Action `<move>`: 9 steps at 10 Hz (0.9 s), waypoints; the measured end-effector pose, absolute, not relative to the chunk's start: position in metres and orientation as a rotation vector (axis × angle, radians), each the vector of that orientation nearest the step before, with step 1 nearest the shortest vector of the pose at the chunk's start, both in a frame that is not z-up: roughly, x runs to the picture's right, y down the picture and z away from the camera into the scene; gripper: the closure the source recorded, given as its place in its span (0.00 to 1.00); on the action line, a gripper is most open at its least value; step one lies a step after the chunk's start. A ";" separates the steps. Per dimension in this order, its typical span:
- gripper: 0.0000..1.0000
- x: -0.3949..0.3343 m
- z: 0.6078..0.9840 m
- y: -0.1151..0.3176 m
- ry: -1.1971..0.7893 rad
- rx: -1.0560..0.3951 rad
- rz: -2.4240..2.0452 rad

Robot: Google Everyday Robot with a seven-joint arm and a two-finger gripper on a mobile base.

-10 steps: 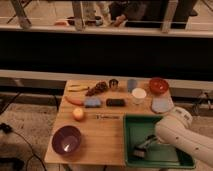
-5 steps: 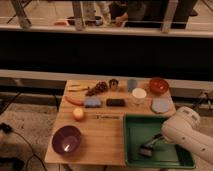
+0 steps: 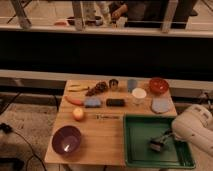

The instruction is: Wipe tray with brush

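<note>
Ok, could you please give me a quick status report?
Gripper low over tray, shut on brush. Brush near tray's middle. Nothing else in tray.

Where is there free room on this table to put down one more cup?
Bare wood lies between the purple bowl and the tray, at the near edge. The tray's left part is bare too; the gripper hangs over its middle. The far rows are crowded.
</note>
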State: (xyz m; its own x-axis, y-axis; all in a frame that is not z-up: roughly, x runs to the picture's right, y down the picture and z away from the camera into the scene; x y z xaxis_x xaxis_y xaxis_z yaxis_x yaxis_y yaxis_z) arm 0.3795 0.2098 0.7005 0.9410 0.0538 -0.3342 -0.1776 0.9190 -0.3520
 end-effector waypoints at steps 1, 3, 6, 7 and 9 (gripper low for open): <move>1.00 0.385 0.698 0.209 0.339 -0.386 0.129; 1.00 0.398 0.692 0.208 0.370 -0.378 0.143; 1.00 0.415 0.681 0.213 0.420 -0.377 0.157; 1.00 0.422 0.677 0.215 0.438 -0.376 0.162; 1.00 0.429 0.674 0.215 0.458 -0.371 0.169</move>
State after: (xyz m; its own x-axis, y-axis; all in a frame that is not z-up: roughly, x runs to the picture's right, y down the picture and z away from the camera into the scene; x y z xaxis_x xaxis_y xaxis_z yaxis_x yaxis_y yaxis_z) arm 0.4290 0.2151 0.6742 0.8845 0.0760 -0.4604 -0.2408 0.9194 -0.3109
